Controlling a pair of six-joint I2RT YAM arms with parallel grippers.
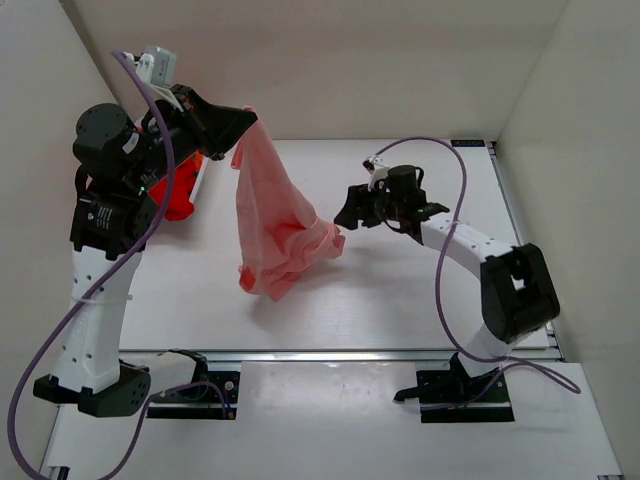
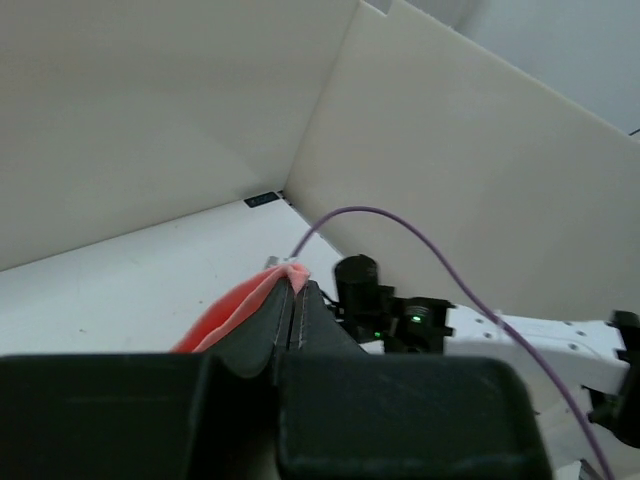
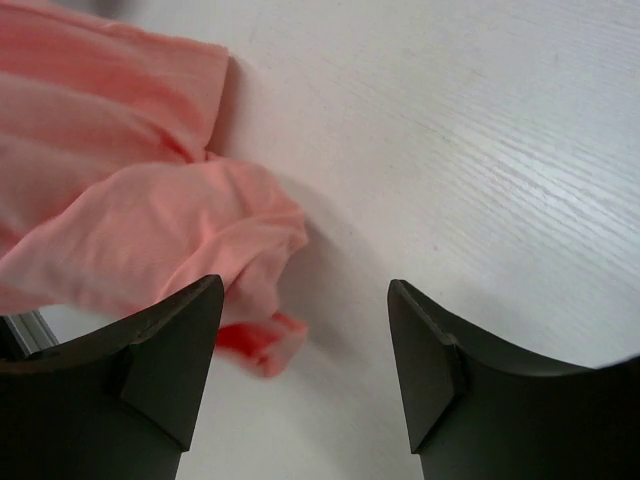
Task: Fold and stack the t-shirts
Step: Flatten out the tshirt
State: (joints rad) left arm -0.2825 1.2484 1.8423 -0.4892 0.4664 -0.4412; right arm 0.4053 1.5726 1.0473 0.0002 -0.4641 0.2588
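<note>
The left arm [image 1: 100,250] stands tall from its base and bends forward at the top, so the left hand [image 1: 247,122] is held high above the desk [image 1: 400,300]. It is clenched on an upper edge of the salmon-pink t-shirt [image 1: 280,215]. The shirt hangs from that pinch in a long cone and widens downward, with its lower end bunched in folds on the desk near the middle.

The right arm [image 1: 470,255] reaches low and inward from the right. The right hand [image 1: 350,212] sits just beside the bunched cloth, spread wide and grasping nothing.

The left wrist view shows what the overhead one cannot: the two dark fingers are pressed flat together, with only a small pink tip of cloth above them and a strip running down their left side. The right wrist view shows bare desk between the parted fingers, with the nearest fold of the shirt lying beside the left finger. Whether cloth and finger touch is hard to tell.

A red t-shirt [image 1: 183,195] lies at the far left of the desk, mostly hidden behind the left arm, so its shape cannot be made out.
</note>
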